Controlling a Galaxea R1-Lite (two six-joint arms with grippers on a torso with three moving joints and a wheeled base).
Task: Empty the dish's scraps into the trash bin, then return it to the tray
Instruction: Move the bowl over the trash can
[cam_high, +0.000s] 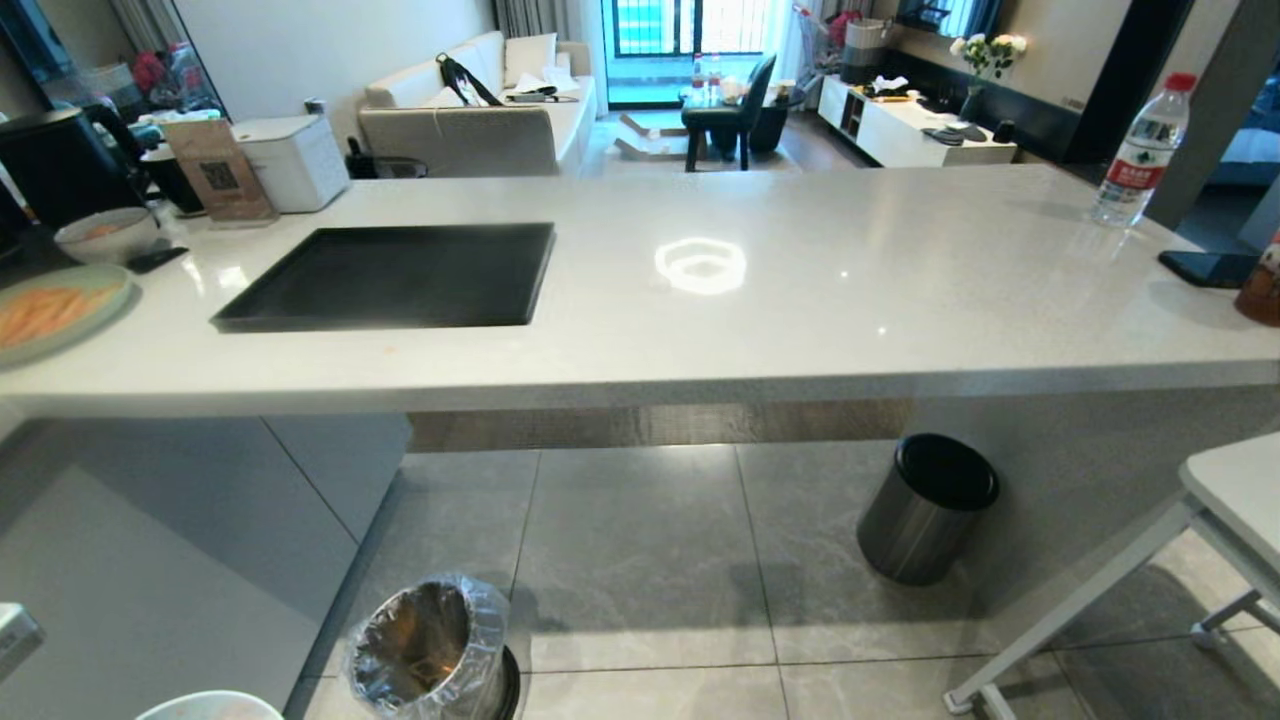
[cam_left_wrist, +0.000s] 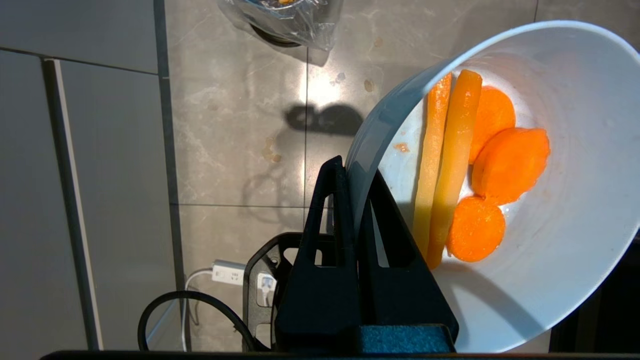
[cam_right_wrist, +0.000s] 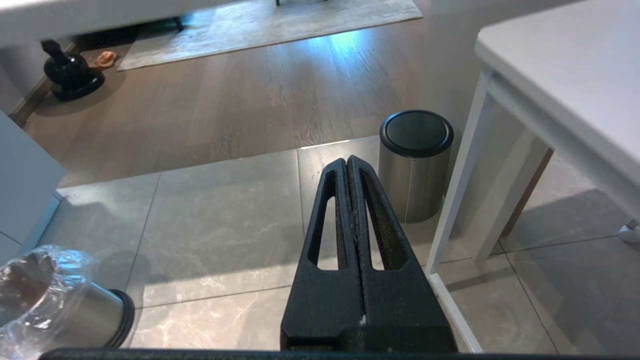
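The left claw (cam_left_wrist: 356, 170) pinches the rim of the dish (cam_left_wrist: 550, 280), held tipped on its side above the floor. The scraps (cam_left_wrist: 470, 165) lie inside, with the long sticks pointing toward the trash bin (cam_high: 430, 650). The tray (cam_high: 390, 275) sits on the worktop (cam_high: 850, 300). The right claw (cam_right_wrist: 347, 165) is pressed together and holds nothing.

The left gripper (cam_left_wrist: 356, 172) is pinching the rim of the dish (cam_left_wrist: 560, 280) between closed fingers, one outside the wall and one inside. The dish is tilting over grey floor tiles (cam_left_wrist: 235, 125). The scraps (cam_left_wrist: 475, 170), three round carrot slices and two long sticks, are lying inside it. The lined bin (cam_left_wrist: 287, 20) is showing at the frame edge, apart from the dish. A white power strip (cam_left_wrist: 235, 274) is lying on the floor.
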